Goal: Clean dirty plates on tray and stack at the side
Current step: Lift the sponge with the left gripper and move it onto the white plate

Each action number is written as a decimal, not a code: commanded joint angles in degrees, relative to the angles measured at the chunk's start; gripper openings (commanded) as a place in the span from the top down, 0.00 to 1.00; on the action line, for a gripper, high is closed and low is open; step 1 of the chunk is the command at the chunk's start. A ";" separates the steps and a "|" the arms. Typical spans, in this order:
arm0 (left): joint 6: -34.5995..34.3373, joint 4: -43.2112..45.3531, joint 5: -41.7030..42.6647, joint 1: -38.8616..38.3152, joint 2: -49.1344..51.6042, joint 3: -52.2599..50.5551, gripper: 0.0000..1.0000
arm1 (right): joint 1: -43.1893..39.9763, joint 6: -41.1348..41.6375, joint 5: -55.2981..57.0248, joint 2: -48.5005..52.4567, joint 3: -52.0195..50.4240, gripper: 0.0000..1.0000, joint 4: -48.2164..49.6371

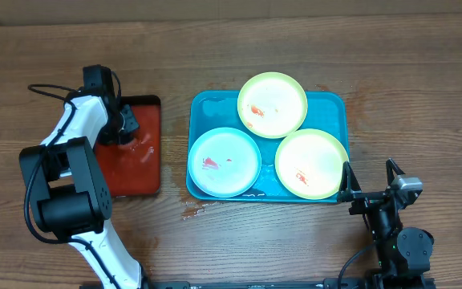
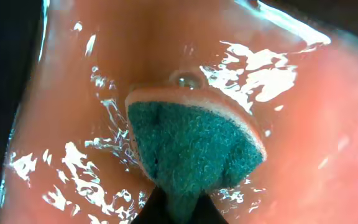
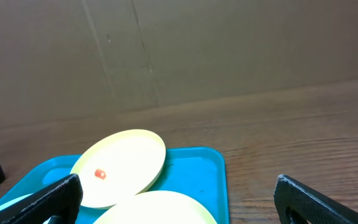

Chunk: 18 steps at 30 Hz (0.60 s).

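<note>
a: state of the left hand?
b: i read the left hand (image 1: 125, 122) as closed on the sponge (image 2: 191, 149). the green scouring face is toward the wrist camera, with the pale foam layer behind it. the sponge is down in the red tray (image 1: 143, 172), which holds a film of water.
a: and the right hand?
b: the right hand (image 1: 367, 183) is wide open and holds nothing.
a: location of the work?
b: the turquoise tray (image 1: 207, 108) sits to the right of the left hand, near the red tray but apart from it. on it: the light blue plate (image 1: 224, 162) nearest the left hand, the rear yellow-green plate (image 1: 273, 105) beyond it, and the front yellow-green plate (image 1: 311, 164) just ahead of the right hand. red smears show on all three.
a: procedure for this step?
b: my judgement: soak the sponge fully and grip it firmly. lift clear of the rim before travelling, and let it drip over the red tray so less water reaches the tabletop (image 1: 335, 48). wipe with the scouring face down.
a: markings?
b: no brand, label or writing can be read in any view.
</note>
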 commanded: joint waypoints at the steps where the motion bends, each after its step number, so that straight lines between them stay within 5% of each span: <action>1: -0.20 -4.52 -0.24 0.26 1.33 4.20 0.96 | 0.22 -0.17 0.57 -0.57 -0.59 0.00 0.39; 10: -0.20 -32.85 1.31 0.13 1.33 28.28 0.96 | 0.22 -0.17 0.57 -0.57 -0.59 0.00 0.42; 18: -0.46 -32.24 2.27 0.11 1.38 23.45 0.96 | 0.22 -0.17 0.57 -0.57 -0.59 0.00 0.39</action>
